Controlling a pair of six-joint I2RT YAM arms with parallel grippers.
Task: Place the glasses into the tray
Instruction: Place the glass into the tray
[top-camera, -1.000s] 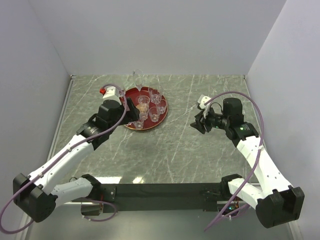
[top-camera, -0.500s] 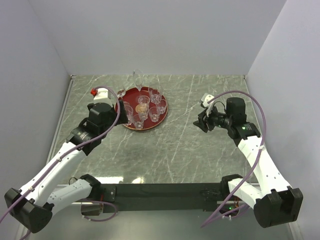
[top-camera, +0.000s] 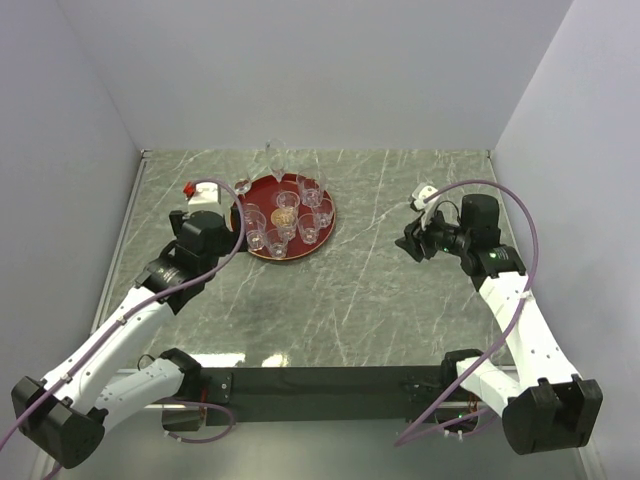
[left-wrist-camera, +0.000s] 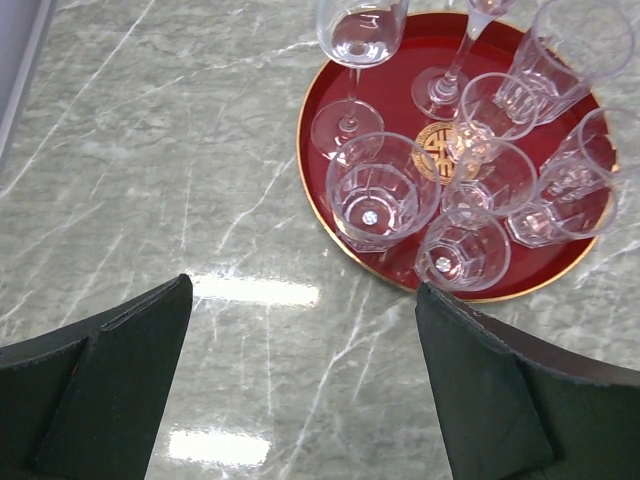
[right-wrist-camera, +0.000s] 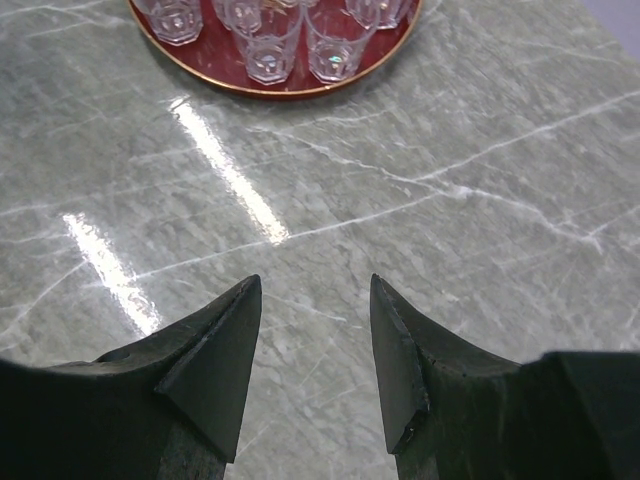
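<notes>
The round dark-red tray (top-camera: 296, 254) sits at the back left of the table. Several clear glasses (top-camera: 285, 205) stand on it, tumblers and stemmed ones. In the left wrist view the tray (left-wrist-camera: 400, 70) holds tumblers (left-wrist-camera: 383, 192) around the gold emblem (left-wrist-camera: 436, 150) and two stemmed glasses (left-wrist-camera: 360, 30) at its far side. My left gripper (top-camera: 228, 228) is open and empty, just left of the tray, jaws wide over bare table (left-wrist-camera: 303, 290). My right gripper (top-camera: 410, 243) is open and empty at the right, well away from the tray (right-wrist-camera: 300, 86).
A tall stemmed glass (top-camera: 275, 160) shows at the tray's far edge near the back wall. White walls close in the table on the left, back and right. Bare marble lies between the tray and the right gripper (right-wrist-camera: 315, 282).
My left gripper has drawn back from over the tray to its left side, empty. My right gripper has shifted a little to the right.
</notes>
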